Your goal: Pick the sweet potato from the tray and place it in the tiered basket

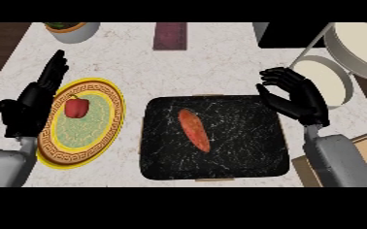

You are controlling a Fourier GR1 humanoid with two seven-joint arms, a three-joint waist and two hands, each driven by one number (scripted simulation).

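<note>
I see my right hand [297,98] hanging over the far right corner of the square black marbled tray [165,162], fingers loosely curved and spread, holding nothing; the long orange sweet potato [194,129] lies to that hand's left and a little nearer me, flat on the middle of the tray, well apart from the fingertips; my left hand [32,104] rests at the view's left edge, fingers straight and pointing away from me, nothing in it; just to its right sits the round yellow-rimmed patterned plate [100,138] with a red bell pepper [76,107] on it; beyond my right hand, further right, stand the white round tiers of the wire-framed tiered basket [331,75]; farther across the pale speckled stone counter [215,68] I see a dark maroon rectangular cloth [171,35] and a grey pot with greenery [72,30].
</note>
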